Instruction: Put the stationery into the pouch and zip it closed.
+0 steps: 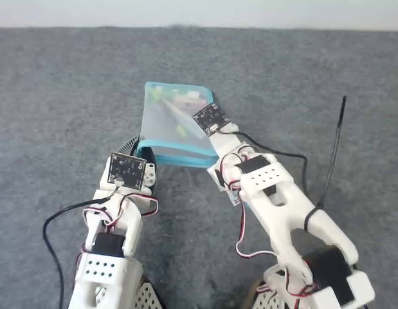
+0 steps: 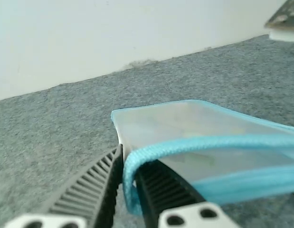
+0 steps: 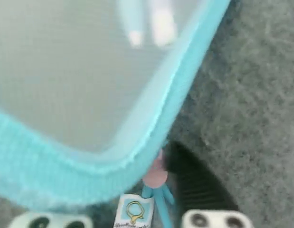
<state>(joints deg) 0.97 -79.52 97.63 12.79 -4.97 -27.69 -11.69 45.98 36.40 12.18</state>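
Blue loop (image 2: 184,145), pinched tight in the left gripper (image 2: 128,164), should hold the pouch (image 1: 170,125) taut while the right gripper (image 3: 154,164) (grip: cannot tell) draws the pull (image 3: 155,176) straight.

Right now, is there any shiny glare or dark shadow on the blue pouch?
High view: soft even light, no glare on the pouch, only faint shadows on the carpet. Left wrist view: the pouch looks pale, no bright spot. Right wrist view: two pale streaks on it, glare or things inside, cannot tell.
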